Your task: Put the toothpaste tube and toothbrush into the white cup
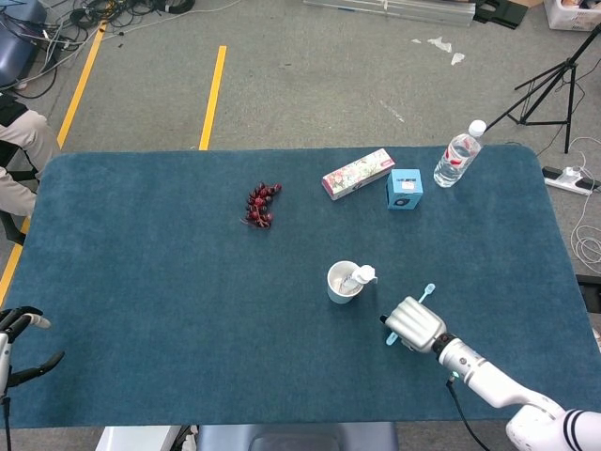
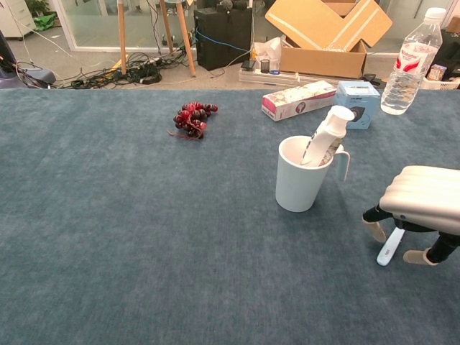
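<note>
The white cup stands right of the table's middle with the toothpaste tube leaning in it, cap up. The light-blue and white toothbrush lies flat on the cloth just right of the cup. My right hand hovers palm-down over its middle, fingertips lowered to the cloth on either side of the handle and not closed on it. My left hand is at the table's front left corner, fingers apart and holding nothing.
A bunch of dark red grapes lies left of centre. At the back right are a long toothpaste carton, a small blue box and a water bottle.
</note>
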Action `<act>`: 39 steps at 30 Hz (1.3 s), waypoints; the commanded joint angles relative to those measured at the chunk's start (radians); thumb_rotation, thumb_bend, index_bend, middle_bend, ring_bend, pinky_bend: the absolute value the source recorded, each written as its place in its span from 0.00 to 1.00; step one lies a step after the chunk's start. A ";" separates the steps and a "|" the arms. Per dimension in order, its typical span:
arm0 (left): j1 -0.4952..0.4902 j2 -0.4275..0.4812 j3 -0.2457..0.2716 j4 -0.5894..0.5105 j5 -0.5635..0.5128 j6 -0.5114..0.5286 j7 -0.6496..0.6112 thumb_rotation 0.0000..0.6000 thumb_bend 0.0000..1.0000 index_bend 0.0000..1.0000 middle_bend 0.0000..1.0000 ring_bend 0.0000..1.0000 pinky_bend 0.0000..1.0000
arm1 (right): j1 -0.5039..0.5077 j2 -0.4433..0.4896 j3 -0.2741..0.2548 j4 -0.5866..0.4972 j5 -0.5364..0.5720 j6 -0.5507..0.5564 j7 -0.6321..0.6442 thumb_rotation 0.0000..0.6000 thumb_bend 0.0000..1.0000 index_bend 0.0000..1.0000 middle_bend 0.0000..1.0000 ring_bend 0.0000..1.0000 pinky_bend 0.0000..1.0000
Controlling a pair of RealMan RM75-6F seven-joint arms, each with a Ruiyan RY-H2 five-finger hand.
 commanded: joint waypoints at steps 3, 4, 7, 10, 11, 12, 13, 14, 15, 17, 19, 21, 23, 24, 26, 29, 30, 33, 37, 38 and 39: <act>0.000 0.001 0.000 0.000 0.000 0.000 0.000 1.00 0.03 0.47 0.36 0.31 0.38 | 0.000 -0.006 0.003 0.008 -0.001 -0.003 0.004 1.00 0.18 0.50 1.00 1.00 1.00; 0.000 0.001 -0.001 0.000 0.000 0.000 -0.001 1.00 0.03 0.47 0.37 0.31 0.38 | 0.000 -0.008 0.003 0.009 -0.001 -0.004 0.005 1.00 0.18 0.50 1.00 1.00 1.00; 0.000 0.001 -0.001 0.000 0.000 0.000 -0.001 1.00 0.03 0.47 0.36 0.31 0.38 | 0.001 -0.013 0.004 0.014 -0.002 -0.006 0.008 1.00 0.18 0.51 1.00 1.00 1.00; 0.000 0.001 -0.001 -0.001 0.000 0.001 -0.001 1.00 0.03 0.47 0.36 0.31 0.38 | 0.001 -0.018 0.004 0.018 -0.003 -0.008 0.010 1.00 0.18 0.52 1.00 1.00 1.00; 0.001 0.002 -0.001 -0.001 0.000 0.002 -0.002 1.00 0.03 0.47 0.37 0.31 0.38 | 0.001 -0.019 0.005 0.020 -0.003 -0.009 0.010 1.00 0.18 0.52 1.00 1.00 1.00; 0.001 0.002 -0.002 -0.001 0.000 0.002 -0.002 1.00 0.03 0.47 0.37 0.31 0.38 | 0.001 -0.020 0.005 0.021 -0.003 -0.010 0.010 1.00 0.18 0.52 1.00 1.00 1.00; 0.001 0.002 -0.002 -0.001 0.000 0.003 -0.002 1.00 0.03 0.47 0.37 0.31 0.38 | 0.001 -0.022 0.005 0.022 -0.003 -0.011 0.010 1.00 0.18 0.52 1.00 1.00 1.00; 0.001 0.002 -0.002 -0.002 0.000 0.003 -0.003 1.00 0.03 0.47 0.36 0.31 0.38 | 0.001 -0.023 0.006 0.023 -0.002 -0.012 0.010 1.00 0.18 0.53 1.00 1.00 1.00; 0.001 0.002 -0.002 -0.002 0.000 0.004 -0.003 1.00 0.03 0.47 0.36 0.31 0.38 | 0.001 -0.024 0.007 0.024 -0.002 -0.012 0.010 1.00 0.18 0.53 1.00 1.00 1.00; 0.002 0.003 -0.002 -0.002 0.000 0.004 -0.003 1.00 0.03 0.47 0.37 0.31 0.38 | 0.002 -0.027 0.007 0.027 -0.002 -0.013 0.011 1.00 0.18 0.54 1.00 1.00 1.00; 0.003 0.003 -0.001 -0.002 0.001 0.005 -0.004 1.00 0.03 0.47 0.37 0.31 0.38 | 0.002 -0.028 0.008 0.029 -0.002 -0.013 0.012 1.00 0.18 0.55 1.00 1.00 1.00; 0.004 0.004 -0.001 -0.002 0.002 0.007 -0.005 1.00 0.03 0.47 0.37 0.31 0.38 | 0.001 -0.030 0.009 0.031 -0.002 -0.013 0.012 1.00 0.18 0.55 1.00 1.00 1.00; 0.004 0.004 -0.001 -0.002 0.002 0.007 -0.005 1.00 0.03 0.47 0.37 0.31 0.38 | 0.001 -0.030 0.009 0.031 -0.001 -0.013 0.013 1.00 0.19 0.56 1.00 1.00 1.00; 0.004 0.004 -0.001 -0.002 0.002 0.007 -0.005 1.00 0.03 0.47 0.37 0.31 0.38 | 0.001 -0.030 0.009 0.032 -0.001 -0.014 0.012 1.00 0.20 0.57 1.00 1.00 1.00; 0.003 0.004 -0.002 -0.003 0.001 0.006 -0.004 1.00 0.03 0.47 0.37 0.31 0.38 | 0.001 -0.030 0.010 0.032 0.001 -0.015 0.010 1.00 0.20 0.58 1.00 1.00 1.00; 0.004 0.004 -0.001 -0.003 0.002 0.007 -0.004 1.00 0.03 0.47 0.37 0.31 0.38 | 0.000 -0.031 0.011 0.033 0.004 -0.017 0.009 1.00 0.22 0.59 1.00 1.00 1.00; 0.003 0.004 -0.002 -0.003 0.002 0.007 -0.004 1.00 0.03 0.47 0.37 0.31 0.38 | 0.000 -0.032 0.012 0.034 0.005 -0.018 0.008 1.00 0.22 0.60 1.00 1.00 1.00; 0.003 0.005 -0.002 -0.004 0.002 0.007 -0.004 1.00 0.03 0.47 0.36 0.31 0.38 | -0.001 -0.033 0.012 0.036 0.007 -0.018 0.010 1.00 0.24 0.62 1.00 1.00 1.00; 0.001 0.005 -0.005 -0.004 -0.001 0.004 -0.003 1.00 0.03 0.47 0.36 0.31 0.38 | -0.003 -0.032 0.012 0.037 0.003 -0.012 0.014 1.00 0.25 0.63 1.00 1.00 1.00; 0.000 0.005 -0.006 -0.004 -0.003 0.003 -0.003 1.00 0.03 0.47 0.36 0.31 0.38 | -0.004 -0.030 0.012 0.036 0.001 -0.008 0.015 1.00 0.26 0.63 1.00 1.00 1.00; 0.000 0.005 -0.006 -0.005 -0.003 0.003 -0.003 1.00 0.03 0.47 0.36 0.31 0.38 | -0.005 -0.029 0.012 0.034 0.000 -0.006 0.017 1.00 0.26 0.64 1.00 1.00 1.00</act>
